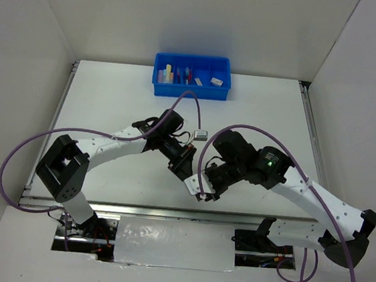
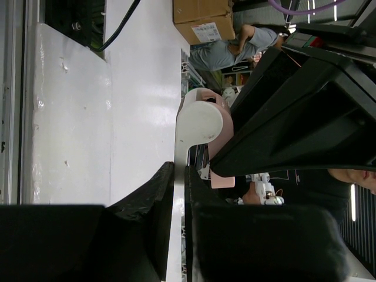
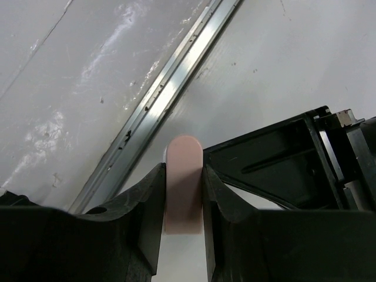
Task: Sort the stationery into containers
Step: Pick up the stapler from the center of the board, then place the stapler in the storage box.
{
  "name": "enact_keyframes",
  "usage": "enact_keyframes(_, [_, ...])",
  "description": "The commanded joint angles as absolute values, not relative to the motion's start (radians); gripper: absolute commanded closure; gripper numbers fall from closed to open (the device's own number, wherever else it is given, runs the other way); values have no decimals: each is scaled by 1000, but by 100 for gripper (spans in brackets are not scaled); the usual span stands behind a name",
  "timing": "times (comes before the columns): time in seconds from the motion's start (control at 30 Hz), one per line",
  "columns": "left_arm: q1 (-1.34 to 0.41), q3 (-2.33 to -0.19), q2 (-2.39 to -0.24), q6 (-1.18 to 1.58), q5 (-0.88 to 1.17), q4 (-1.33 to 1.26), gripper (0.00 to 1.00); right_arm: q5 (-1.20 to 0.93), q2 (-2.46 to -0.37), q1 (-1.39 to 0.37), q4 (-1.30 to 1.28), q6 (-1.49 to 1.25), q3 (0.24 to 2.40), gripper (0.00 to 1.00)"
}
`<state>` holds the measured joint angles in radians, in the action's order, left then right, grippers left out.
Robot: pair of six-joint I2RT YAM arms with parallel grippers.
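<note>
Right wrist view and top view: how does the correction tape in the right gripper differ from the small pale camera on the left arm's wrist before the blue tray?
The correction tape is pale pink with a rounded end; the camera looks greyish white and squarish. The correction tape is clamped in the right gripper; the camera is mounted on the left arm's wrist, nearer the blue tray. Shared: both are small, and neither is in the tray.

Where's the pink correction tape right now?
The pink correction tape sits pinched in the right gripper, near the table's front edge, centre of the top view, beside the left gripper.
</note>
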<state>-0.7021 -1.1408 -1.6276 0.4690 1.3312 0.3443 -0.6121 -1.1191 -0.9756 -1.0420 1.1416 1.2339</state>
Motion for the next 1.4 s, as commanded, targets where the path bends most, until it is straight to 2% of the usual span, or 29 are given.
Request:
enact_keyframes(0.0, [-692,-1135,-1592,451,1351,319,76,-615,-1120,-980,-1006,1109,1261,82])
enact_keyframes(0.07, [-670,-1134,-1585,451,1315,327,54,-620,-1105,-968,-979,1085,1261,86])
enact_keyframes(0.1, [-660,-1141,-1582,431,1299,368,33,-623,-1101,-962,-945,1054,1262,88])
enact_keyframes(0.17, [-605,-1170,-1574,404,1244,417,20,-640,-1091,-931,-907,1017,1266,94])
enact_keyframes(0.2, [-582,-1184,-1571,388,1220,460,17,-638,-1085,-920,-835,944,1264,98])
enact_keyframes(0.37, [-263,-1174,-1543,436,1071,477,16,-563,-1072,-780,-573,671,1220,100])
enact_keyframes(0.43, [-26,-1166,-1519,475,1011,476,15,-459,-1125,-657,-319,402,1203,100])
enact_keyframes(0.5, [-3,-1164,-1506,466,977,477,14,-420,-1176,-588,-232,315,1212,100])
enact_keyframes(0.53, [65,-1160,-1474,457,962,474,13,-402,-1210,-560,-189,278,1221,100])
enact_keyframes(0.57, [83,-1155,-1457,446,947,468,1,-370,-1285,-536,-143,244,1236,100])
enact_keyframes(0.6, [98,-1151,-1438,418,915,466,1,-266,-1323,-496,-26,160,1242,100])
enact_keyframes(0.7, [115,-1160,-1346,323,827,491,1,-159,-1463,-427,160,22,1296,100])
enact_keyframes(0.8, [106,-1161,-1284,249,749,525,1,30,-1714,-405,132,-80,1492,100])
enact_keyframes(0.83, [103,-1161,-1272,235,747,540,1,49,-1794,-390,65,-112,1704,100])
enact_keyframes(0.87, [97,-1154,-1250,238,749,549,1,66,-1956,-353,-94,-197,1826,100])
enact_keyframes(0.9, [98,-1147,-1238,242,749,551,1,66,-1957,-353,-160,-245,1962,100])
enact_keyframes(0.93, [97,-1137,-1226,251,761,549,1,48,-2117,-319,-217,-279,2202,100])
enact_keyframes(1.03, [84,-1085,-1160,314,755,503,1,21,-2350,-295,-261,-284,2480,100])
enact_keyframes(1.17, [48,-1037,-1088,347,707,477,1,92,-2430,-311,-82,-206,2433,100])
enact_keyframes(1.37, [28,-1003,-1058,373,707,491,1,115,-2555,-314,-48,-167,2451,100])
